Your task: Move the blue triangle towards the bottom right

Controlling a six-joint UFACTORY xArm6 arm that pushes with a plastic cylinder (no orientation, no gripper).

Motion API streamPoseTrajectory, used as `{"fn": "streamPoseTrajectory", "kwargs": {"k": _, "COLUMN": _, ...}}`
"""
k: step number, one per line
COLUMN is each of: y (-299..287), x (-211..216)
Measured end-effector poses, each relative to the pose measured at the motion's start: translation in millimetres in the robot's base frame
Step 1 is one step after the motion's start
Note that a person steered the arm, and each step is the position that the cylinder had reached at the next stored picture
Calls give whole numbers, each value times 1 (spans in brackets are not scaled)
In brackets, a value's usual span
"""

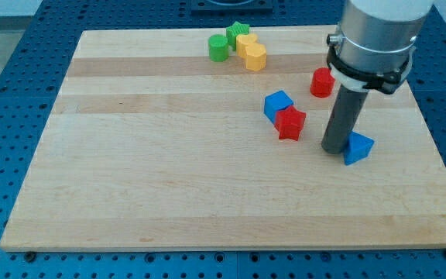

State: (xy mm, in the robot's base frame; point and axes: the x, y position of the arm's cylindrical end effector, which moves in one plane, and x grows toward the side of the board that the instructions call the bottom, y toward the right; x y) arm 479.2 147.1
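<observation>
camera view: my tip (pixel 335 149), gripperless and holding nothing, is set against the blue triangle's (pixel 358 147) left, likely for a rightward-downward push.

The rod (pixel 344 116) hides the blue triangle's (pixel 358 147) left edge.

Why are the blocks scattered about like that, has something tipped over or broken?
Nothing looks broken or spilled. The blocks lie loose on the wooden board: green and yellow ones bunched near the view's top, a red star touching a blue cube. My tip rests against the blue triangle, on its left in the view.
</observation>
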Motion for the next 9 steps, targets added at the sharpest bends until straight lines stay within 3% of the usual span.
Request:
{"fn": "streamPoseTrajectory", "kwargs": {"k": 5, "y": 62, "x": -11}}
{"fn": "streamPoseTrajectory", "kwargs": {"k": 7, "y": 62, "x": 28}}
{"fn": "streamPoseTrajectory", "kwargs": {"k": 9, "y": 68, "x": 8}}
